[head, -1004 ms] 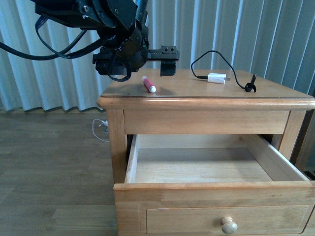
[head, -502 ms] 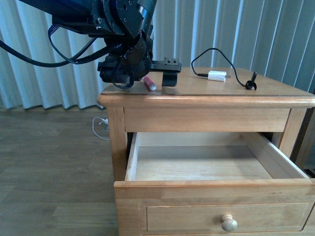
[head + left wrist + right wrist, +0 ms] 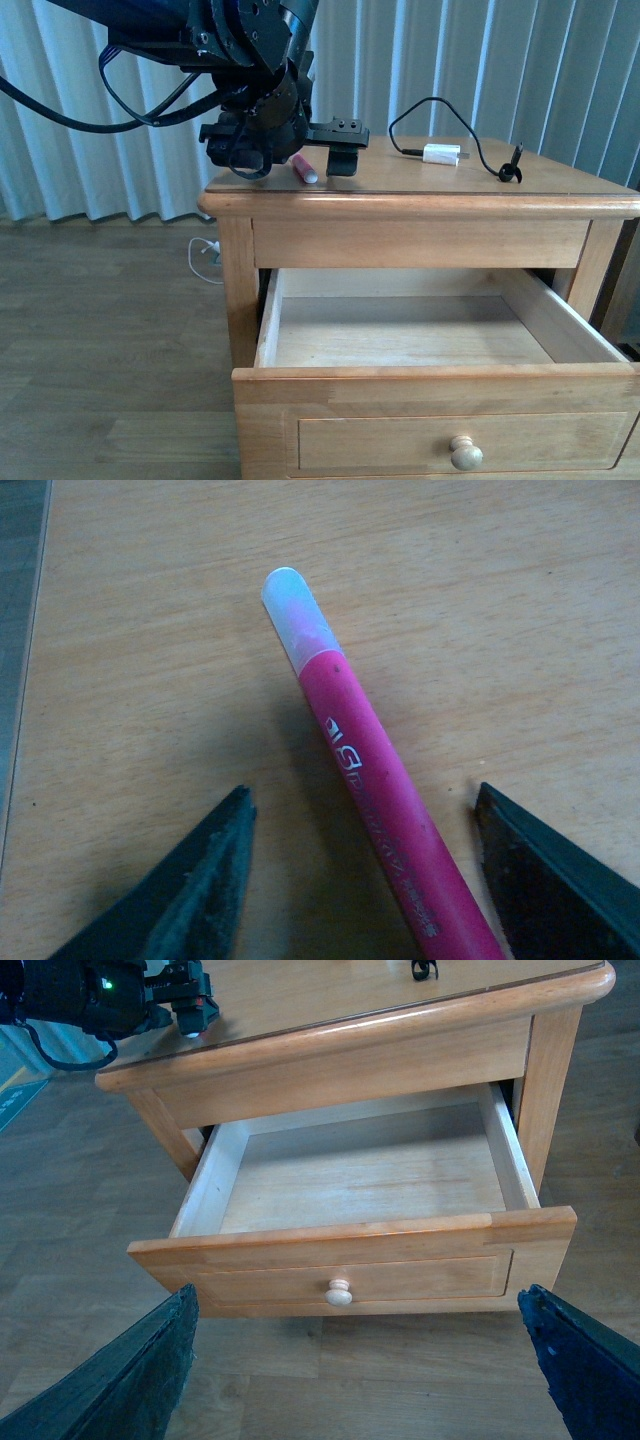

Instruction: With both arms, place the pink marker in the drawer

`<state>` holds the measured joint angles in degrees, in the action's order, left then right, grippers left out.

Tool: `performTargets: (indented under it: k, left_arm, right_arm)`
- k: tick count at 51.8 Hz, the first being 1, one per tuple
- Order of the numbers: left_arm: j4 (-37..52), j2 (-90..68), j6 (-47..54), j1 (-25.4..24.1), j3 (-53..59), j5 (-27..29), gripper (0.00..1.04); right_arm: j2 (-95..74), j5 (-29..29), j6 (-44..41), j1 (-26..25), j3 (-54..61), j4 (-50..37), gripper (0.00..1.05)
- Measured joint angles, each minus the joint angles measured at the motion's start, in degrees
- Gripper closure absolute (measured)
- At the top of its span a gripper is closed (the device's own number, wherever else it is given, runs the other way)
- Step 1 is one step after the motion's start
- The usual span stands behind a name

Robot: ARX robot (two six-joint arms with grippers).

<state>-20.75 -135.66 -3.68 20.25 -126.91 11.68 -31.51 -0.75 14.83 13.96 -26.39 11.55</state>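
The pink marker (image 3: 395, 820) has a magenta barrel with small white lettering and a frosted white cap. The tabletop (image 3: 430, 185) is honey-coloured wood with fine grain. The drawer (image 3: 420, 440) front shares that tone, and its round knob (image 3: 465, 455) and the inside boards are paler. The left gripper (image 3: 360, 805) is black. The charger plug (image 3: 440, 156) is white, its cable (image 3: 510, 176) black. The curtains (image 3: 560, 70) are pale blue-grey with vertical pleats.

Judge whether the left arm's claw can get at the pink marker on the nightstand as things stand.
Probably yes. The left claw is open and straddles the pink marker, whose barrel lies between its jaws, with only bare nightstand top around it and nothing in between.
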Motion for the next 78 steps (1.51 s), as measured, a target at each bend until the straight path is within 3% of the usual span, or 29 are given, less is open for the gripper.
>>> performTargets:
  k: [20, 32, 47, 58, 66, 78]
  left_arm:
    - [3.3, 1.6, 0.6, -0.9, 3.6, -1.5, 0.9]
    - [12.3, 6.7, 0.6, -2.1, 13.8, -8.7, 0.9]
    - [29.0, 21.7, 6.8, -3.3, 36.7, -24.7, 0.91]
    - [32.4, 33.0, 15.0, -3.7, 47.9, -36.4, 0.91]
    - [30.9, 34.9, 21.1, -2.9, 51.5, -40.0, 0.91]
    - [29.4, 31.9, 26.9, -0.2, 52.6, -37.1, 0.91]
  right_arm:
    - [0.0, 0.0, 0.0, 0.0, 0.0, 0.0, 0.08]
    - [0.0, 0.0, 0.0, 0.0, 0.0, 0.0, 0.08]
    - [0.0, 0.0, 0.0, 0.0, 0.0, 0.0, 0.08]
    - [0.0, 0.0, 0.0, 0.0, 0.0, 0.0, 0.08]
    - [0.0, 0.0, 0.0, 0.0, 0.0, 0.0, 0.08]
    - [0.0, 0.0, 0.0, 0.0, 0.0, 0.0, 0.08]
